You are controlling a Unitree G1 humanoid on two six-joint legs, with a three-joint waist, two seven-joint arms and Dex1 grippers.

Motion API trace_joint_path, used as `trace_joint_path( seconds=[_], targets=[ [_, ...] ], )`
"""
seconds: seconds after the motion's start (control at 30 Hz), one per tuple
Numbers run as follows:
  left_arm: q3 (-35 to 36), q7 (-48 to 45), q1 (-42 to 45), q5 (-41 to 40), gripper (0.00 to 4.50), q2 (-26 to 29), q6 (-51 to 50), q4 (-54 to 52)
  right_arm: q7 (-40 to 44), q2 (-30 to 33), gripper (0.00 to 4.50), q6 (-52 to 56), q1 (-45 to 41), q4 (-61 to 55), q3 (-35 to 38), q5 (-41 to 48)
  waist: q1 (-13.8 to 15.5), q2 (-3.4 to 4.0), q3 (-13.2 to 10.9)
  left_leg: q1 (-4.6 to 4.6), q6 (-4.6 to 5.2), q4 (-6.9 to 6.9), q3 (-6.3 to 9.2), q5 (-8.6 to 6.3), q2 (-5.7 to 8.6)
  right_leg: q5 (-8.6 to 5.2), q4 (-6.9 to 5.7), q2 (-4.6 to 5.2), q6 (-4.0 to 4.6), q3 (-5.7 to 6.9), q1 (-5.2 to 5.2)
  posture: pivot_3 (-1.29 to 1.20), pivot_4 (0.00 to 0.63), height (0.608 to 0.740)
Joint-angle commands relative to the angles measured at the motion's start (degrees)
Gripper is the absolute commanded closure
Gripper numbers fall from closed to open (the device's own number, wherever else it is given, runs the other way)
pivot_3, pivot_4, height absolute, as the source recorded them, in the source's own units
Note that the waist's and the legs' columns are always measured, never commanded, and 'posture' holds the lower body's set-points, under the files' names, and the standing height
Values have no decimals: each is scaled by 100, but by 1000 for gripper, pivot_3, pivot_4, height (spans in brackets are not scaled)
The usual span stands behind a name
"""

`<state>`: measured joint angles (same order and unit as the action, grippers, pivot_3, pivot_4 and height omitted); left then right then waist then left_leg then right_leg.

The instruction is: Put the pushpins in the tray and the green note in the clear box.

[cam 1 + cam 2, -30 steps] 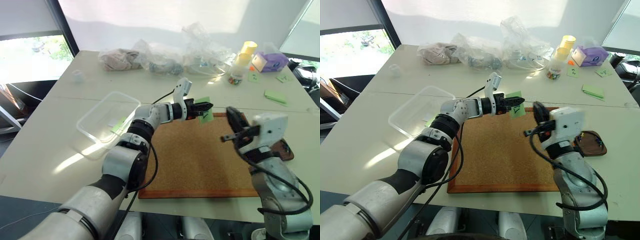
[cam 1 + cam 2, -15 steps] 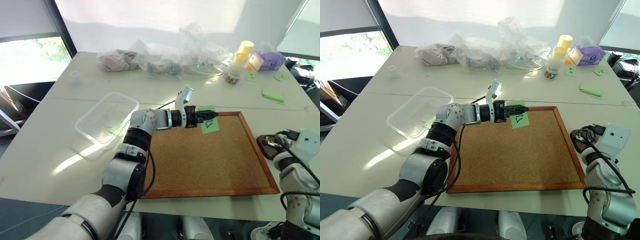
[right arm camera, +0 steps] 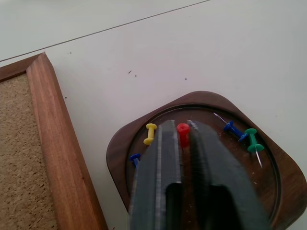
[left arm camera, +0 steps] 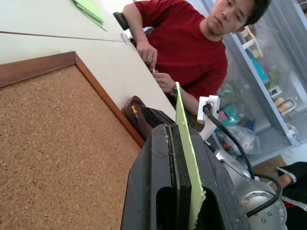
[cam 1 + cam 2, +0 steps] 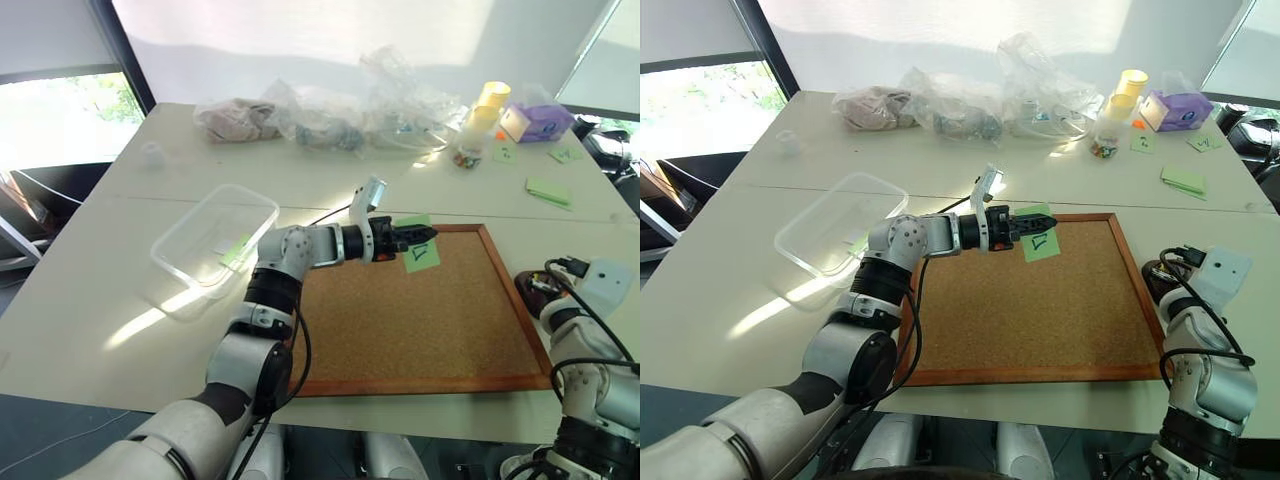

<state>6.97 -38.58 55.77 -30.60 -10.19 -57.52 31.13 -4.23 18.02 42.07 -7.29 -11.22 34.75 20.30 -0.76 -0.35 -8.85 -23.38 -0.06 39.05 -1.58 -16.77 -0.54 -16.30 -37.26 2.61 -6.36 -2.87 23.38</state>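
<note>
The cork board [image 5: 420,315] lay flat on the table [image 5: 90,290], and the clear box [image 5: 215,240] sat just left of it, well apart from both grippers. The left gripper [image 5: 1048,220] reached over the board's far edge, pinched tight on the green note [image 5: 1040,243]. The tray [image 3: 196,158] sat beside the board's right edge, partly hidden behind the right gripper [image 3: 181,128]. Its fingers stood a little apart around a red pushpin [image 3: 183,129]; I could not tell if they squeezed it. Yellow, blue and green pushpins [image 3: 149,132] lay in the tray.
</note>
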Motion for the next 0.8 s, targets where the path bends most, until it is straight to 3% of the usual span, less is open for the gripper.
trace_joint_path(
  seconds=[0.03,0.17,0.57,0.7,0.8],
  targets=[
    [-54,-7,-1,-166,4500,-27,-49,-236,-36,84,2136,-125,-47,-78,73,-24,0,0,0,0,0,0,0,0,0,0,0,0,0,0,0,0,150,740],
    [-59,-20,14,-180,4500,2,-33,-234,-68,74,42,-157,10,-151,64,-55,0,0,0,0,0,0,0,0,0,0,0,0,0,0,0,0,150,740],
    [52,-45,194,-237,4500,276,370,-454,296,227,42,-569,480,-1423,-170,-69,-7,2,-1,0,0,0,0,0,0,0,1,-1,0,-1,0,0,150,740],
    [115,93,546,-62,4500,869,723,-551,1001,582,42,-321,435,-2328,-726,393,-55,5,-3,3,-2,-1,-2,1,0,0,-4,-7,0,-5,3,0,150,740],
    [-9,115,842,245,4500,1758,733,-720,1494,681,42,204,190,-2983,-1229,1269,-59,3,-4,7,-2,-2,3,1,-4,1,-4,-18,1,-3,0,0,150,740]
  ],
)
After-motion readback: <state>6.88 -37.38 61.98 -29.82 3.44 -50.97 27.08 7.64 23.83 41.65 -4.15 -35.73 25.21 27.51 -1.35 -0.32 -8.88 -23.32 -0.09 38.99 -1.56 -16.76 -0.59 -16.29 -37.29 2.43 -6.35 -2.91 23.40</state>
